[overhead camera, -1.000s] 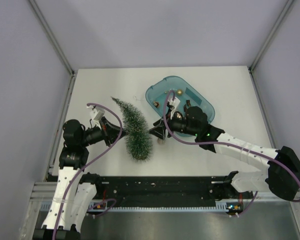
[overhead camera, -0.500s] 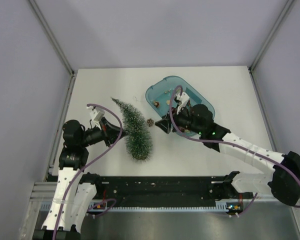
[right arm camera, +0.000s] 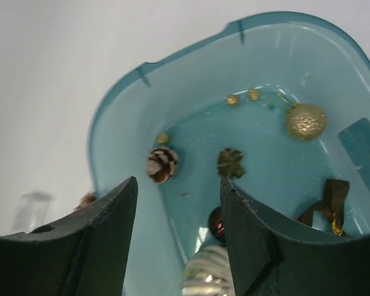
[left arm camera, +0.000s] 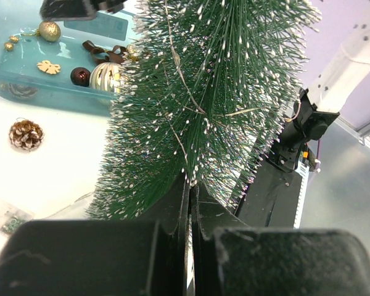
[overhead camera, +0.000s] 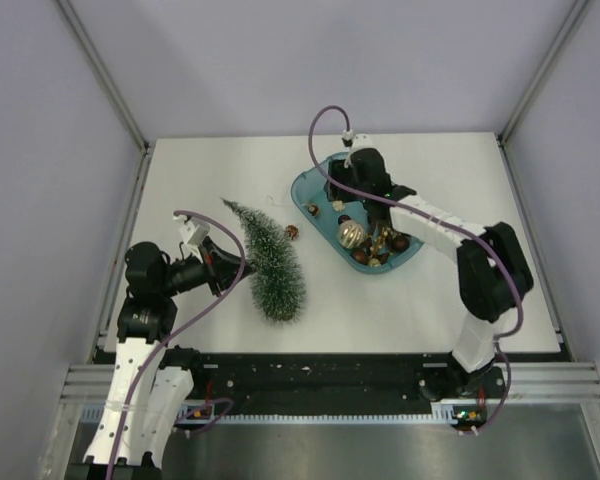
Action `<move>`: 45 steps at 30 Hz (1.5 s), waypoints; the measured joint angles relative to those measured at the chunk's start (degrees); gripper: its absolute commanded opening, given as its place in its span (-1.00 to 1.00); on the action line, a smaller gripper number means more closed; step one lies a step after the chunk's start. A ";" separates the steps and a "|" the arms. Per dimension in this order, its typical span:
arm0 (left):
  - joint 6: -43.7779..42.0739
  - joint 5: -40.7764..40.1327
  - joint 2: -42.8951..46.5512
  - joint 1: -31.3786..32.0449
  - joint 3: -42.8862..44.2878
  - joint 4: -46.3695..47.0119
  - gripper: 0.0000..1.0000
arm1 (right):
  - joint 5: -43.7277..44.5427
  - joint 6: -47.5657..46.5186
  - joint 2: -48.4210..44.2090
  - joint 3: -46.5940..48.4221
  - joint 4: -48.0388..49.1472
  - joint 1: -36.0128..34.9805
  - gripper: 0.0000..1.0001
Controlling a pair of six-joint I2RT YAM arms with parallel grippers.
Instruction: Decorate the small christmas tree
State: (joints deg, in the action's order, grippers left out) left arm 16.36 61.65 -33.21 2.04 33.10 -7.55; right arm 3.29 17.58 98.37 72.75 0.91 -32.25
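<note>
The small christmas tree stands upright on the white table, tip up, wide end down. My left gripper is shut on its bristles from the left; the left wrist view shows the jaws pressed together among the green needles. My right gripper hangs open over the teal tray, its fingers spread above the tray floor with nothing between them. A small pinecone lies on the table between tree and tray, also seen in the left wrist view as the pinecone.
In the tray lie a striped pinecone, a gold glitter ball, a leaf-shaped piece, a dark red ball, a silver ball and a brown ribbon. Grey walls close in the table.
My right arm has swung from beside the tree back over the teal tray. A pinecone now lies on the table by the tree. The left gripper kept its hold.
</note>
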 measured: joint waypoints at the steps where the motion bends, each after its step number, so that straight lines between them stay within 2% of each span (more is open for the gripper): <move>1: 0.00 0.00 0.04 0.00 0.00 -0.04 -1.00 | 1.20 -0.11 2.80 2.10 -0.81 0.37 0.11; 4: -0.04 -0.04 0.07 0.00 0.00 -0.17 -1.00 | 6.69 -0.96 11.87 8.50 -4.76 1.16 0.10; 7: -0.09 -0.04 0.07 0.00 0.00 -0.17 -1.00 | 11.04 -1.09 16.94 11.26 -8.79 1.92 0.10; 12: -0.22 -0.07 -0.07 0.00 0.00 -0.15 -1.00 | 16.76 -1.42 19.19 12.76 -13.49 3.61 0.09; 16: -0.20 -0.17 -0.07 0.00 0.00 -0.15 -1.00 | 19.43 -1.49 21.14 17.42 -14.19 5.27 0.08; 27: -0.24 -0.31 -0.20 0.00 0.00 -0.15 -1.00 | 21.97 -0.28 30.45 26.69 -14.97 5.92 0.03; 36: -1.36 -0.85 -0.31 -0.02 0.00 -0.24 -1.00 | 23.21 1.77 32.65 27.41 -15.30 5.92 -0.25; 45: -1.57 -1.03 -0.26 -0.02 0.00 -0.68 -1.00 | 22.86 1.97 29.46 20.74 -10.01 5.92 -0.44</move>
State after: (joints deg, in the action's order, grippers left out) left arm 14.79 60.62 -33.47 2.02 33.10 -8.23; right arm 26.15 19.55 127.83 93.49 -9.10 -26.33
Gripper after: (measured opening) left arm 0.021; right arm 0.407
